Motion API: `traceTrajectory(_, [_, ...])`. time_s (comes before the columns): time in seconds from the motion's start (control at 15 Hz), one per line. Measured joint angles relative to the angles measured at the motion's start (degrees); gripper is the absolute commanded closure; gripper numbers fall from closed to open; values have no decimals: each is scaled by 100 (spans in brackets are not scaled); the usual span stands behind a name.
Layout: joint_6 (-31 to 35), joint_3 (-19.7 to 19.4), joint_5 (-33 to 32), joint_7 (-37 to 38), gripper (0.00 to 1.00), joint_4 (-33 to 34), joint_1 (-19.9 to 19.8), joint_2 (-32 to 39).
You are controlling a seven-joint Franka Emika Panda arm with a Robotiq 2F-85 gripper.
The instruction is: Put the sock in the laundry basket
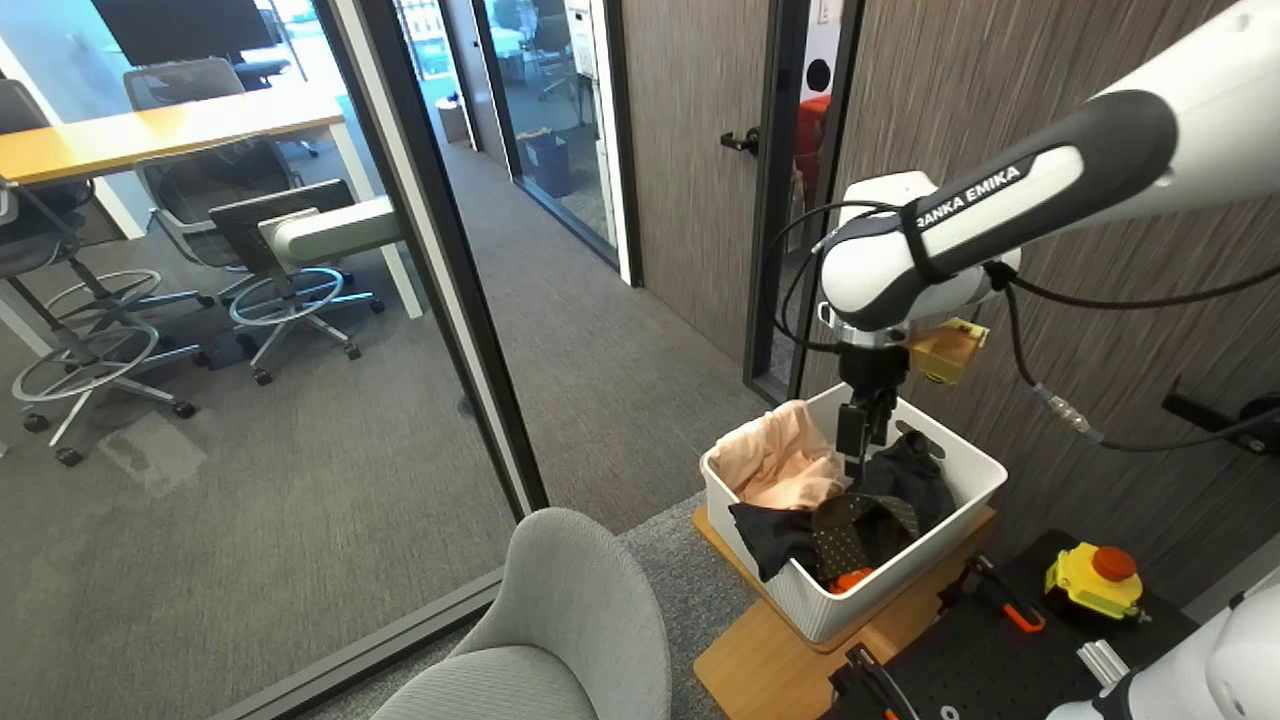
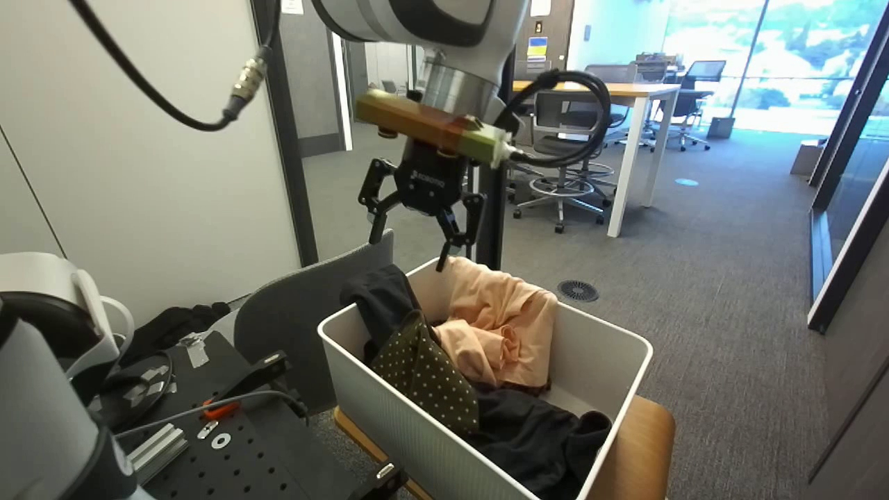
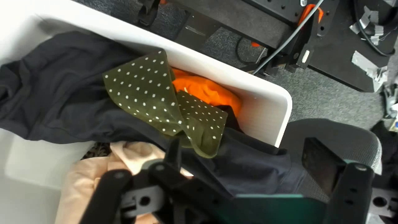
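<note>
The sock (image 2: 427, 375) is limp dark olive fabric with white dots. It lies inside the white laundry basket (image 2: 389, 423), on top of dark clothing and against one long wall. It also shows in the wrist view (image 3: 143, 93) and in an exterior view (image 1: 838, 535). The basket's rim shows in an exterior view (image 1: 925, 537) and in the wrist view (image 3: 264, 115). My gripper (image 2: 409, 254) points down above the basket's end near the grey chair. Its fingers are apart with nothing between them, in the wrist view too (image 3: 244, 157). The sock is beside and below it, not touching.
The basket also holds a peach cloth (image 2: 500, 312), black garments (image 3: 71, 93) and an orange cloth (image 3: 205, 90). It stands on a wooden surface (image 1: 760, 650). A grey chair (image 1: 590, 600) and a black pegboard table (image 2: 229, 458) are close by. An emergency stop (image 1: 1095, 580) sits there.
</note>
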Motion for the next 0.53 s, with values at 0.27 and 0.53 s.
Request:
traceTrajectory(0.27, [-284, 251, -287, 1282, 0, -497, 300, -1256])
traceTrajectory(0.53, [-916, 356, -299, 1711, 0, -757, 597, -2525])
